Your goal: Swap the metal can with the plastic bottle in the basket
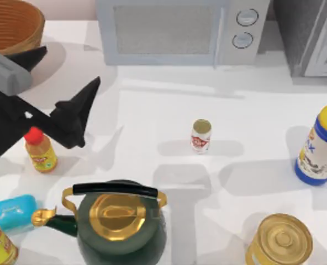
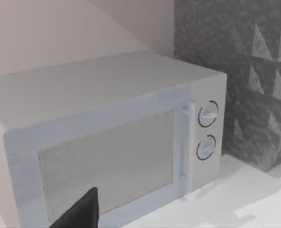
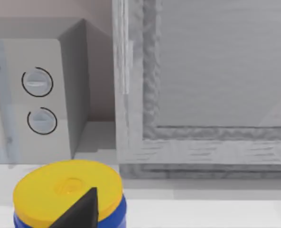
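The left gripper (image 1: 75, 113) hangs open and empty near the table's left edge, between the basket (image 1: 20, 33) at the far-left corner and the red-capped bottle (image 1: 40, 150) just below it. Best to settle straight over the bottle, fingers astride its body. The can (image 1: 201, 136), small, red-and-white, stands upright mid-table. The right arm's fingers cannot be judged.

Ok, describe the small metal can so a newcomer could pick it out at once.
Start at the microwave along the table's back edge. In front of it, alone in the open middle, stands the small can. It has a white and red label and a dull metal top, far smaller than the gold-lidded tin at the front right.
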Motion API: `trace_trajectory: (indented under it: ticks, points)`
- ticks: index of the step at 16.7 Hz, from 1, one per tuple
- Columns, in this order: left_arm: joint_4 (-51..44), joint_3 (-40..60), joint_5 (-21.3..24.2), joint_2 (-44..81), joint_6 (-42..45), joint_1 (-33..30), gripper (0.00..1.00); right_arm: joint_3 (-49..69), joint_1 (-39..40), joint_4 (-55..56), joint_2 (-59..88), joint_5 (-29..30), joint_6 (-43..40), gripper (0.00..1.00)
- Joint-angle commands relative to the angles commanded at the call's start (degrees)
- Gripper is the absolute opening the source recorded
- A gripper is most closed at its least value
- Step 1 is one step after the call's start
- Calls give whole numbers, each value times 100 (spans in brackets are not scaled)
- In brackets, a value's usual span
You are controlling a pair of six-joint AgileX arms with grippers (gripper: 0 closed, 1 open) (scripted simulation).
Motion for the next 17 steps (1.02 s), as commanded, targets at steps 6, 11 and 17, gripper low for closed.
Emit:
trace_trajectory:
  ticks: [6, 11, 17]
  points:
    - [-2220, -1441, -1561, -3955, -103, 766, 100, 0, 0, 0, 0, 0, 0, 100]
    - [-3551, -2033, -2231, -5701, -190, 1235, 100, 0, 0, 0, 0, 0, 0, 100]
    - [-3857, -2133, -2353, -6039, -212, 1339, 100, 0, 0, 0, 0, 0, 0, 100]
